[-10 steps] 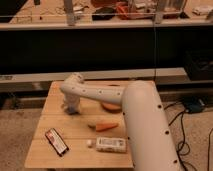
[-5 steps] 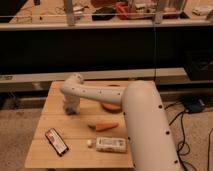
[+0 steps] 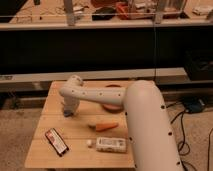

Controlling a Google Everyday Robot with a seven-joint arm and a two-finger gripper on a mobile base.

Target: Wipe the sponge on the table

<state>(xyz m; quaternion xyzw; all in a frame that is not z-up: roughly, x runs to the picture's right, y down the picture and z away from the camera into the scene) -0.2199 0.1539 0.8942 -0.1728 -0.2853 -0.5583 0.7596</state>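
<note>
Wooden table (image 3: 44,151) bears one sponge (image 3: 67,114) under the gripper (image 3: 69,108), one white packet (image 3: 111,144).

gripper (image 3: 68,111) low at table (image 3: 44,156) rear-left | carrot (image 3: 103,126) centre | white packet (image 3: 110,144) front | black-red packet (image 3: 56,141) front-left

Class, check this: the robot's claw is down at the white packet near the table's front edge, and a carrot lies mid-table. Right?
Not quite. The camera view shows the claw down at the light-blue sponge near the back left of the table, not at the white packet near the front edge. The carrot does lie mid-table.
</note>
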